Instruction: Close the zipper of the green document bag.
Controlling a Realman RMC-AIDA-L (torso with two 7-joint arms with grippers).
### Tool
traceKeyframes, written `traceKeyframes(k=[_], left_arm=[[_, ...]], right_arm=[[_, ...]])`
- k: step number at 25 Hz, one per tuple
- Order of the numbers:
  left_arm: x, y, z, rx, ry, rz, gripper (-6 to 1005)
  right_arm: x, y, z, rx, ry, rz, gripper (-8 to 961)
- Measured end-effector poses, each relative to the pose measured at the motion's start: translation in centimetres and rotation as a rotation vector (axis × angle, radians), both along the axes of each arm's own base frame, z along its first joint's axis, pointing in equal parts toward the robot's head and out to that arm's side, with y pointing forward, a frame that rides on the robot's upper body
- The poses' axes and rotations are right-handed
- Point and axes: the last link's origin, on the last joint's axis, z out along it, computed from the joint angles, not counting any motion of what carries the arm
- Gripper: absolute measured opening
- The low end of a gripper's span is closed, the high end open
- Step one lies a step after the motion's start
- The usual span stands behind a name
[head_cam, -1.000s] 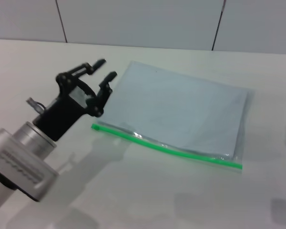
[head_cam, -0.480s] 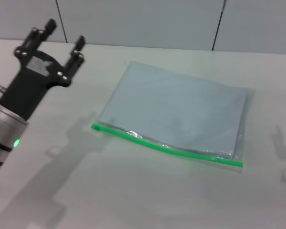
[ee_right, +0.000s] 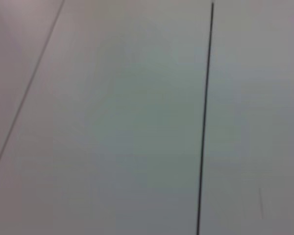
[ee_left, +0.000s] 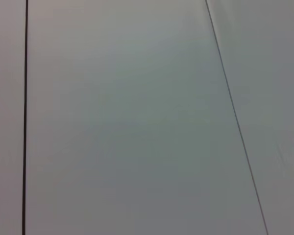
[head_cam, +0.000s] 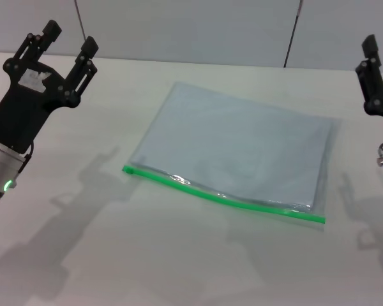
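Observation:
The green document bag (head_cam: 236, 146) lies flat in the middle of the white table (head_cam: 179, 268), a translucent pale blue-grey pouch. Its zipper (head_cam: 223, 199) is a bright green strip along the long edge nearest me, running from the near left corner to the near right corner. I cannot make out the slider tab. My left gripper (head_cam: 70, 37) is raised at the far left, well clear of the bag, open and empty, pointing up and away. My right gripper (head_cam: 373, 70) shows partly at the right edge, also raised and apart from the bag. Neither wrist view shows the bag.
A pale panelled wall (head_cam: 191, 29) with dark seams stands behind the table. Both wrist views show only such wall panels (ee_left: 137, 122) (ee_right: 112, 122) and seams. Arm shadows fall on the table to the left and right of the bag.
My left gripper has lifted from beside the bag's left edge and swung up to the far left. The right gripper has risen into view at the right edge. The bag has not moved.

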Motion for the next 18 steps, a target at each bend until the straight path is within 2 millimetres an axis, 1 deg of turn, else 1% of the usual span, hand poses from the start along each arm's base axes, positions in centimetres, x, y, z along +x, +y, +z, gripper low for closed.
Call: traceKeyframes(k=[5, 18], left_arm=[[0.02, 0.02, 0.00, -0.001, -0.002, 0.000, 651], [0.08, 0.00, -0.12, -0.004, -0.007, 0.000, 650]], right_arm=[[-0.53, 0.03, -0.24, -0.010, -0.003, 0.025, 643], [-0.47, -0.06, -0.26, -0.013, -0.002, 0.025, 639]])
